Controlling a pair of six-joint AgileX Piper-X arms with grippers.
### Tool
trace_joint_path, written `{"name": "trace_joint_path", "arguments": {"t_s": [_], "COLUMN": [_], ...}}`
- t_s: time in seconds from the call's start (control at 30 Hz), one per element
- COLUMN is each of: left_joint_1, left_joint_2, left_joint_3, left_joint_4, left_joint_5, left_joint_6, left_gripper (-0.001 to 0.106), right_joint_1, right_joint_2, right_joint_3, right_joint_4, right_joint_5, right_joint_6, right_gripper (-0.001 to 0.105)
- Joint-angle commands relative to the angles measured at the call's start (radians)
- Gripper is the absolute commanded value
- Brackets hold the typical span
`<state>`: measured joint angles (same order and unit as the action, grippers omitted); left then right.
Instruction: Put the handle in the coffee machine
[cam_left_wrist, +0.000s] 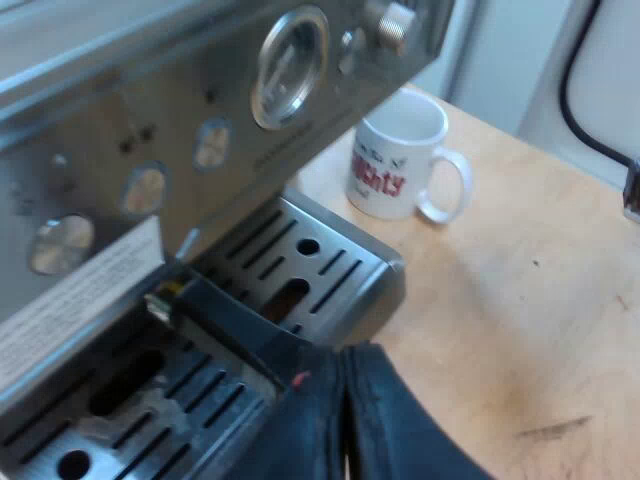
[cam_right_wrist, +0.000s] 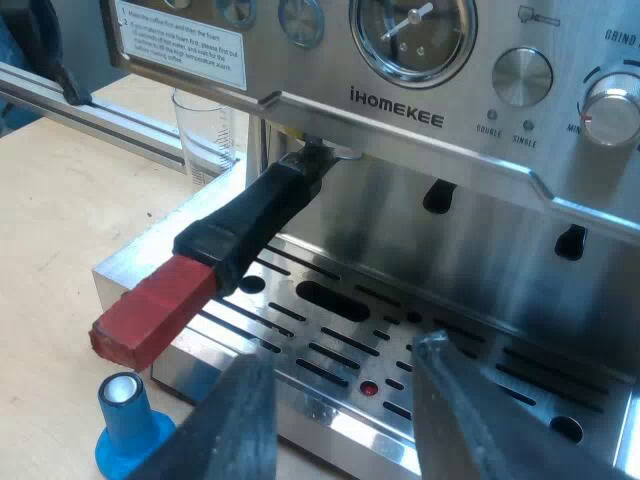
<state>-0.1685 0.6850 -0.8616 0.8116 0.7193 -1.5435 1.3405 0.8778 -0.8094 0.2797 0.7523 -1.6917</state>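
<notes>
The metal holder's dark handle (cam_right_wrist: 255, 215) sticks out from the espresso machine (cam_right_wrist: 400, 120), fixed under its front, above the drip tray (cam_right_wrist: 330, 350). Its red end (cam_right_wrist: 150, 312) hangs free with nothing gripping it. My right gripper (cam_right_wrist: 345, 420) is open, its fingers (cam_right_wrist: 240, 420) spread before the drip tray's front edge, below and apart from the handle. My left gripper (cam_left_wrist: 345, 420) has its fingers pressed shut with nothing between them. It covers most of the handle's (cam_left_wrist: 235, 325) outer end, where only a speck of red (cam_left_wrist: 300, 378) shows.
A blue tamper (cam_right_wrist: 125, 425) stands on the wooden table by the drip tray's corner. A measuring glass (cam_right_wrist: 205, 135) stands beside the machine. A white mug (cam_left_wrist: 400, 155) with red lettering sits on the table (cam_left_wrist: 520, 300) at the machine's other side.
</notes>
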Motion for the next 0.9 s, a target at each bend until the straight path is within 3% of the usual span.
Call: {"name": "trace_joint_path", "arguments": {"t_s": [0.03,0.2,0.27,0.4,0.73,0.83,0.9], "left_joint_1": [0.022,0.068,0.081,0.102,0.102,0.102,0.102], "left_joint_2": [-0.030,-0.059,-0.068,-0.087,-0.121,-0.121,-0.121], "left_joint_3": [-0.005,-0.005,-0.005,-0.005,-0.005,-0.005,-0.005], "left_joint_4": [0.022,0.097,0.107,0.110,0.131,0.173,0.196], "left_joint_5": [-0.013,-0.013,-0.013,-0.013,-0.013,-0.040,-0.044], "left_joint_6": [-0.001,-0.001,0.007,0.007,0.007,0.009,0.046], "left_gripper": [0.011,0.054,0.061,0.060,0.060,0.060,0.060], "right_joint_1": [0.002,0.002,0.002,0.002,0.002,0.002,0.002], "right_joint_2": [-0.008,-0.008,-0.008,-0.008,-0.008,-0.008,-0.008], "right_joint_3": [-0.013,-0.013,-0.012,-0.012,-0.012,-0.012,-0.012], "right_joint_4": [-0.005,-0.005,-0.005,-0.005,-0.005,-0.005,0.001], "right_joint_5": [0.006,0.006,0.006,0.006,-0.016,-0.016,-0.016], "right_joint_6": [-0.009,-0.009,-0.013,-0.013,-0.009,-0.010,-0.010], "right_gripper": [0.036,0.036,0.042,0.058,0.064,0.066,0.069]}}
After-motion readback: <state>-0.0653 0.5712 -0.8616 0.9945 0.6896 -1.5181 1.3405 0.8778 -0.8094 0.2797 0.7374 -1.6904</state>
